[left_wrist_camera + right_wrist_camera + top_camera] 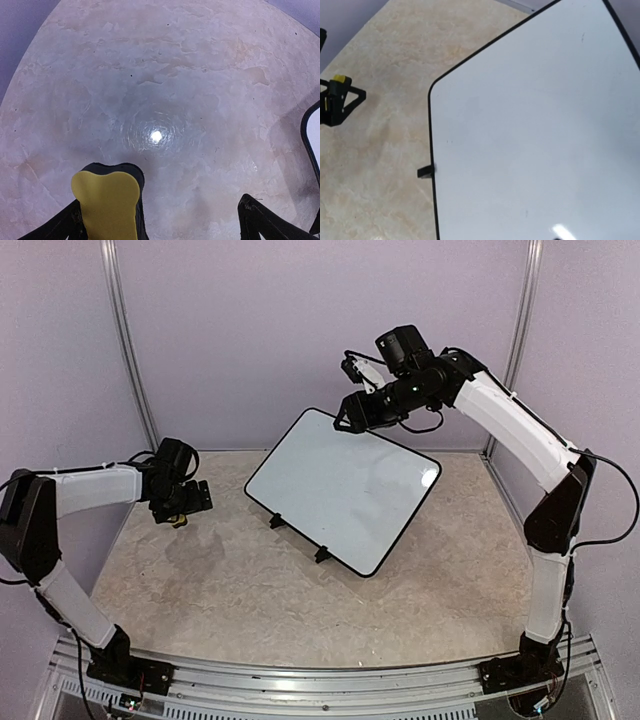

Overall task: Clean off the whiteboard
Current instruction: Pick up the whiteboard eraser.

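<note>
The whiteboard (340, 485) stands tilted on small black feet in the middle of the table, and its white face shows no writing. It fills most of the right wrist view (535, 135), and its black frame edge (309, 135) shows at the right of the left wrist view. My right gripper (352, 416) hovers over the board's far top corner; its fingers are out of its own camera's view and too small to read from above. My left gripper (185, 506) (185, 220) hangs open over bare table left of the board, with a yellow-and-black eraser between its two black fingers.
The beige marbled table (250, 580) is enclosed by purple walls with metal posts (130, 350) at the back corners. Two black feet (277, 521) (322, 554) stick out under the board's near edge. The left gripper (337, 100) also shows in the right wrist view.
</note>
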Available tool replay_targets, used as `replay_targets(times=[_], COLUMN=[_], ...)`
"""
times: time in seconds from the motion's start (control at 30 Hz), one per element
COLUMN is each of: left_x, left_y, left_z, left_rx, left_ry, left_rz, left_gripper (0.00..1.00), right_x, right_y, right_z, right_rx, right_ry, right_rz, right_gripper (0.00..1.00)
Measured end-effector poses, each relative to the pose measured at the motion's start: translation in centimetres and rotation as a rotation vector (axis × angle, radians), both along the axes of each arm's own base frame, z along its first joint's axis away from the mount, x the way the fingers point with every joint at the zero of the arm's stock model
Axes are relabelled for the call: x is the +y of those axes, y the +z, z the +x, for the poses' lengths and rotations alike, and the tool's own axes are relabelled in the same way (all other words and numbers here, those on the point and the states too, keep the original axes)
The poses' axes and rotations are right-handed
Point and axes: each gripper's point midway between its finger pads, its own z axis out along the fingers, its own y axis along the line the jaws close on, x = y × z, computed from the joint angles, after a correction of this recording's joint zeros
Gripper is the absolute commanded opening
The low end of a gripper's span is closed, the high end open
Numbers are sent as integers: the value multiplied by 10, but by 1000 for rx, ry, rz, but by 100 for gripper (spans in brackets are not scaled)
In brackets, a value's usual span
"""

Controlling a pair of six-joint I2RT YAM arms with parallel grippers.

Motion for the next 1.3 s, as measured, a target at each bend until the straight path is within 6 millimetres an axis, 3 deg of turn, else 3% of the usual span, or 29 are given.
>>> replay_targets(times=[0.13,0.4,0.53,0.8,0.97,1.17,1.3], left_x=[1,0,-4,-12,-18,-33,-43], left_y=[3,2,9,50,84,126,133], left_z=[-3,-2,-2,-15,-35,-68,-85], left_rx=[-8,-10,-31,-166,-276,-433,-468], left_ry=[0,-5,-16,-46,-62,-105,-120], left_rz=[-3,-15,-38,-148,-277,-508,-625], left_gripper=[99,99,99,99,99,99,99], right_x=[4,40,56,101,132,174,210], right_y=[-3,-55,-61,-56,-74,-101,-124], right_z=[-2,-42,-56,-95,-110,-111,-114], right_rx=[-6,81,73,45,97,130,132], right_ry=[20,162,224,374,418,458,509], right_rz=[7,-43,-33,84,174,292,326], right_gripper=[53,49,50,50,51,50,49])
